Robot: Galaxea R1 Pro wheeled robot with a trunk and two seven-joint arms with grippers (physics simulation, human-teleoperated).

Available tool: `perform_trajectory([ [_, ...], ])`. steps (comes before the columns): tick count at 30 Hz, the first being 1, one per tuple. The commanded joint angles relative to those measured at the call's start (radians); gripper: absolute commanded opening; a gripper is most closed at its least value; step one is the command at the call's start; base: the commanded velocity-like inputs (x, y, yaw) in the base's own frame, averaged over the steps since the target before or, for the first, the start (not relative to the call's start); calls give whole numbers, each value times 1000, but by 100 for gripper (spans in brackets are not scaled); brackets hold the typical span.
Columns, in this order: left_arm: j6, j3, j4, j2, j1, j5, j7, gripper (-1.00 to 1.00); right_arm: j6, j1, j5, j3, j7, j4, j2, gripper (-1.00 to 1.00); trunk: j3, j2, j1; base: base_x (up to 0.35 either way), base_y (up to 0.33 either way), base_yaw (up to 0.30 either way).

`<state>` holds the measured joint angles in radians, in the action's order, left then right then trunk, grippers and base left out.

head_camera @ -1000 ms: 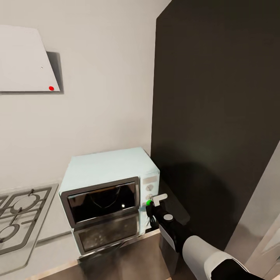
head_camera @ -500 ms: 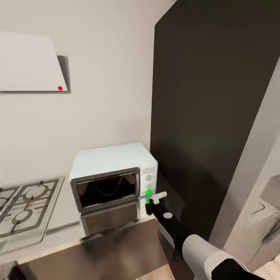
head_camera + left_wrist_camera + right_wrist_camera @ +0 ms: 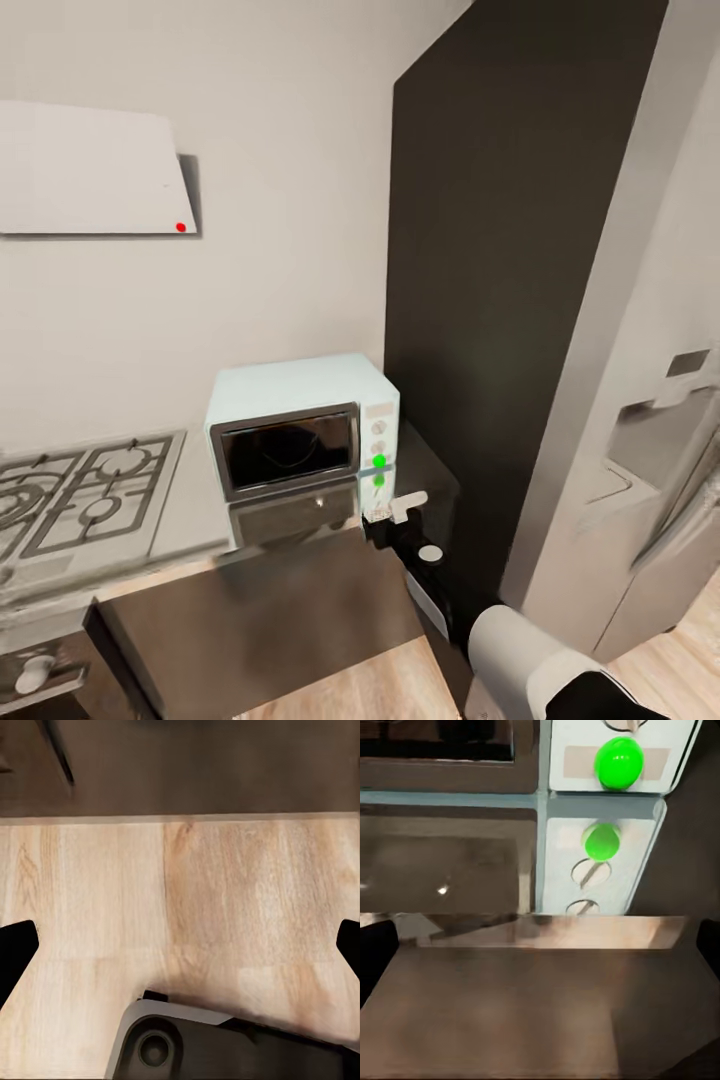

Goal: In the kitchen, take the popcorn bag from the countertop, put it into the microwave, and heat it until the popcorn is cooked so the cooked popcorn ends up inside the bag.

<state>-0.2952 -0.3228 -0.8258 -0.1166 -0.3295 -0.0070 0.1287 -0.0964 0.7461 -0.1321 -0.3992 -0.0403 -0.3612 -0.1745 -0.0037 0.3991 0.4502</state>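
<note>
The pale mint-blue microwave [image 3: 300,392] stands on the shiny grey countertop [image 3: 270,610] with its dark glass door shut. A green dot [image 3: 379,461] glows on its right panel. My right gripper [image 3: 398,512] hovers over the countertop's near edge, a short way in front of that panel, not touching it. In the right wrist view the green dot [image 3: 619,763] and its reflection [image 3: 601,841] lie ahead, and the fingertips stand wide apart, open with nothing between them. My left gripper [image 3: 180,945] is open over wood floor [image 3: 180,885]. The popcorn bag is hidden.
A gas hob [image 3: 80,495] is set into the worktop left of the microwave. A flat range hood [image 3: 90,170] hangs above it. The fridge's tall dark side rises right of the microwave, then its steel front [image 3: 650,450]. The robot's base [image 3: 225,1050] shows below the left gripper.
The head view has drawn back, so the microwave looks smaller and more of the fridge has come in. My right gripper has come away from the green dot on the panel.
</note>
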Motion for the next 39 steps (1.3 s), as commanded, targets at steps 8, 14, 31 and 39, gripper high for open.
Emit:
perform_trajectory([
  [8,-1,-5,-1,-1,0,-1,9,100,-2,-36,-17,-7,-4,-80,0,100,0,1,0,-342,0,0],
  [14,-1,-5,-1,-1,0,-1,9,100,53,-130,-7,-9,-9,-266,0,100,0,1,0,-342,0,0],
  [31,-1,-7,1,0,12,1,9,100,30,-438,-10,-6,-29,-54,88,100,0,1,0,-342,0,0],
  [39,1,-25,580,71,292,1,-1,100,4,-679,-9,92,-30,220,204,100,0,1,0,-43,0,0],
])
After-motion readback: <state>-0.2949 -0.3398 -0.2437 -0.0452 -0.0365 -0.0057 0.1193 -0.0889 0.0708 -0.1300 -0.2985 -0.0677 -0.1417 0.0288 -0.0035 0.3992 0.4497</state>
